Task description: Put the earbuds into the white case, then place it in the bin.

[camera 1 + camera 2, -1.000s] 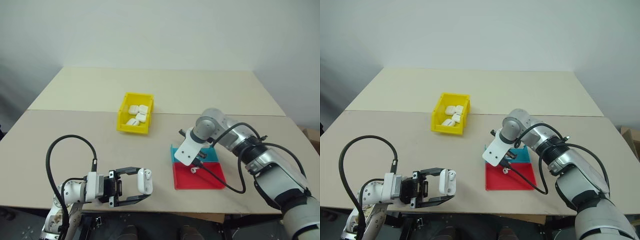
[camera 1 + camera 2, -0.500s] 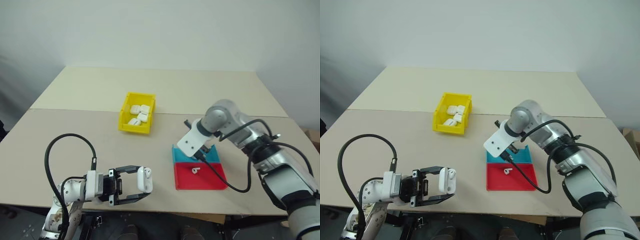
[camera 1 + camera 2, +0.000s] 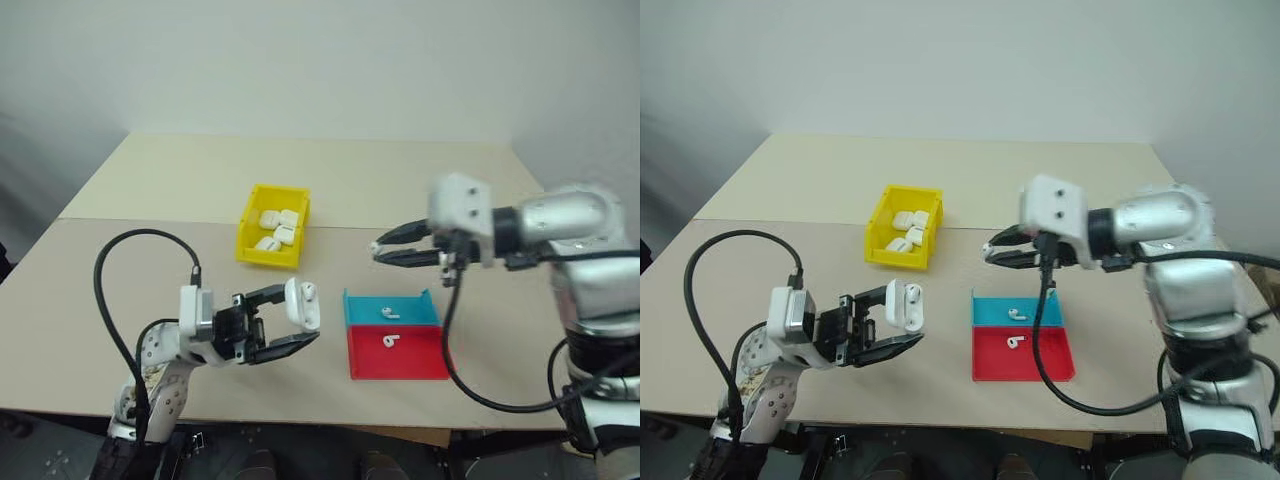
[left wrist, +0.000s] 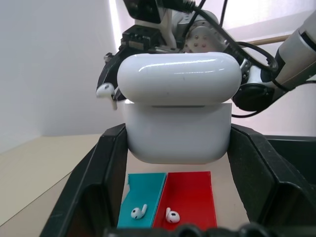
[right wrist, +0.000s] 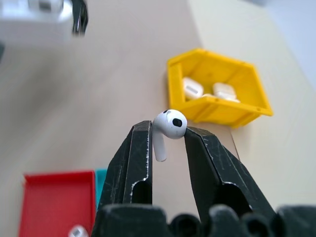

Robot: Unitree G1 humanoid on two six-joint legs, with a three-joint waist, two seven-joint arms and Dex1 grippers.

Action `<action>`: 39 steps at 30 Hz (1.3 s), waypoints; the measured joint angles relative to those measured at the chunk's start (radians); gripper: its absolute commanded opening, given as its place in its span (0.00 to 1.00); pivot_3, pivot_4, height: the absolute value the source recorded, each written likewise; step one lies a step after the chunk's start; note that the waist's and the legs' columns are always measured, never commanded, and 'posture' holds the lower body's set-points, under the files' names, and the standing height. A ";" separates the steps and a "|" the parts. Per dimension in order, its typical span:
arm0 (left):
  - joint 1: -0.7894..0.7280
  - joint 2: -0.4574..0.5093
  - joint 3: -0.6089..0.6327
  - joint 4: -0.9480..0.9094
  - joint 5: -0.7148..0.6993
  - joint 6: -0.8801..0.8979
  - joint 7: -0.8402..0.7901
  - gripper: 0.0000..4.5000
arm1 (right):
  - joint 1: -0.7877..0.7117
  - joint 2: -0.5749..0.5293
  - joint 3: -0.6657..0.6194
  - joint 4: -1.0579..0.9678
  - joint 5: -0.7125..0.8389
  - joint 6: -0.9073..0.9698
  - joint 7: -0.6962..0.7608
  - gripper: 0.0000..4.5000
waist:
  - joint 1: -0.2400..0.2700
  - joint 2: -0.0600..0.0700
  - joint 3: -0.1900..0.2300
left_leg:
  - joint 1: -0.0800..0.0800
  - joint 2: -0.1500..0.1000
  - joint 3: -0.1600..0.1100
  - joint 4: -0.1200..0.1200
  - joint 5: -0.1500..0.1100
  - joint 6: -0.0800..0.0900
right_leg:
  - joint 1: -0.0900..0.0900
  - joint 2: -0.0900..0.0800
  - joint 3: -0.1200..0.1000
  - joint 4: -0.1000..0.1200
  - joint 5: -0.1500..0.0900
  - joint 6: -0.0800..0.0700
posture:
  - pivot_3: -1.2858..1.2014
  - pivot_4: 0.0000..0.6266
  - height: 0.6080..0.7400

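Now mid-loading: right gripper [image 5: 168,136] pinching one earbud [image 5: 169,124]; left gripper [image 3: 290,325] clamping white case [image 4: 178,111], lid up. Next, likely needs stem aligned with case socket.

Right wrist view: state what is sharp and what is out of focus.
Right wrist view: the earbud pinched between the right gripper fingers is sharp; the yellow bin and red tray behind are soft, and the left gripper is a blur.

- Left pincer [image 3: 292,322] sits at the head view's 7 o'clock, pointing toward 3 o'clock, fingers clamped on the white case [image 3: 303,304].
- Right pincer [image 3: 380,250] reaches from 3 o'clock toward 9 o'clock, raised, fingertips pinching an earbud [image 5: 169,126].
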 measured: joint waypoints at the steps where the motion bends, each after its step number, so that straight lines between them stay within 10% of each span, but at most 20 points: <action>1: -0.014 -0.006 -0.005 0.004 0.000 0.002 -0.005 0.61 | 0.003 0.003 -0.048 -0.040 0.047 0.065 -0.031 0.28 | -0.001 0.000 0.000 | 0.000 0.000 0.000 0.000 0.000 0.000 | 0.000 0.000 0.000 0.000 0.000 0.000 | 0.52 0.24 1.00; 13: -0.251 -0.162 -0.069 0.224 0.009 0.037 -0.086 0.61 | -0.015 0.274 -0.457 -0.301 0.651 0.542 -0.445 0.28 | -0.002 0.000 0.000 | 0.001 -0.001 -0.002 0.000 0.000 0.000 | 0.003 0.001 -0.001 -0.001 0.000 0.000 | 0.52 0.24 1.00; 39: -0.277 -0.205 -0.067 0.212 0.009 0.054 -0.087 0.61 | 0.246 0.075 -0.172 -0.299 0.982 0.142 -0.762 0.28 | -0.005 0.000 0.000 | 0.000 -0.001 -0.005 0.000 0.000 0.000 | 0.006 0.001 -0.003 -0.007 0.000 0.002 | 0.52 0.24 1.00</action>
